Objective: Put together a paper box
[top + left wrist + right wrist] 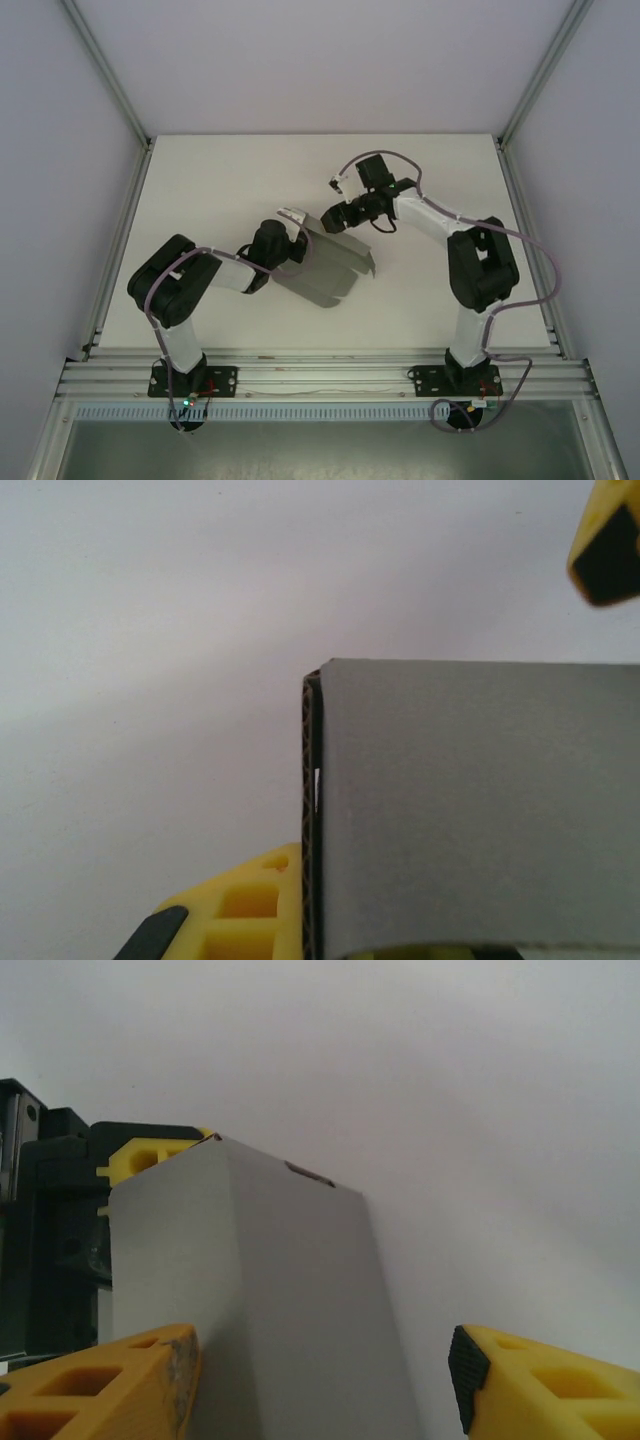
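The grey paper box (327, 266) lies partly folded mid-table, its long panels creased up into a trough. My left gripper (296, 230) is at the box's far left end. In the left wrist view a raised card wall (480, 810) stands edge-on between the yellow fingers (240, 910), and that gripper is open. My right gripper (337, 220) sits just beyond the box's far end. Its fingers (110, 1380) stand wide apart astride the upright grey panel (260, 1300), with the left one touching the card.
White table (200, 190) inside a framed enclosure, with aluminium rails (320, 375) along the near edge. The left gripper's black body and yellow finger (150, 1155) sit right behind the card, close to the right gripper. A tip of the right finger (605, 550) hangs above the card.
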Tool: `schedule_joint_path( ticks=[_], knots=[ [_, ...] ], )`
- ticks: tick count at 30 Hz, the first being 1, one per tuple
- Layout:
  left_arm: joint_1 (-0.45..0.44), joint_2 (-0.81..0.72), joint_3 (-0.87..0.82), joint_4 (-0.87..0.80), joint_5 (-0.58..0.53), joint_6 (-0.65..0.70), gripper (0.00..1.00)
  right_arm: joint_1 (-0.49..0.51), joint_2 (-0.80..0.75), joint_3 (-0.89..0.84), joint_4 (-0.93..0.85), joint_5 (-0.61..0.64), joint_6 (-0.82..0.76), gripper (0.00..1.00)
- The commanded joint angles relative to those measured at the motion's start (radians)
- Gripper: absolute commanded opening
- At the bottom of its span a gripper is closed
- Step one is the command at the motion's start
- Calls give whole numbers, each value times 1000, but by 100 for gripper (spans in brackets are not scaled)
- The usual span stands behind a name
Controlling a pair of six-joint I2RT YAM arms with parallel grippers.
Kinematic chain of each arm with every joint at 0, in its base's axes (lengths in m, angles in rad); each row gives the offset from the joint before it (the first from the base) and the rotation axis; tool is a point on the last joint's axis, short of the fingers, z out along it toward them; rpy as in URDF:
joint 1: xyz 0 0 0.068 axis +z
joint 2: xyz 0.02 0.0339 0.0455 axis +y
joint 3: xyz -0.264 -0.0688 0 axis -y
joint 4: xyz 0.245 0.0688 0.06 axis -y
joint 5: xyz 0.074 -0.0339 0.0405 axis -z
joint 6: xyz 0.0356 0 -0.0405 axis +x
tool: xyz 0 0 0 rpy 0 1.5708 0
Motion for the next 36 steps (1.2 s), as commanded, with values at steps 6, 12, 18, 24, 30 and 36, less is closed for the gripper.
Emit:
schedule_joint_path(
  ticks=[6,12,18,24,30,36],
  knots=[
    [-9,48,12,-14,31,1,0,5,53,35,-98,-29,-57,65],
    [-10,37,16,5,16,-18,1,0,90,42,-138,15,-69,64],
    [4,37,49,11,34,-24,25,-10,118,95,-215,-16,-116,64],
    [32,53,84,-8,74,-55,27,-15,135,137,-261,-37,-141,63],
    [34,93,152,-86,-22,-38,0,-20,130,156,-281,-55,-143,63],
    [32,64,123,-97,-153,-84,0,-47,8,89,-127,9,21,73]
  ],
)
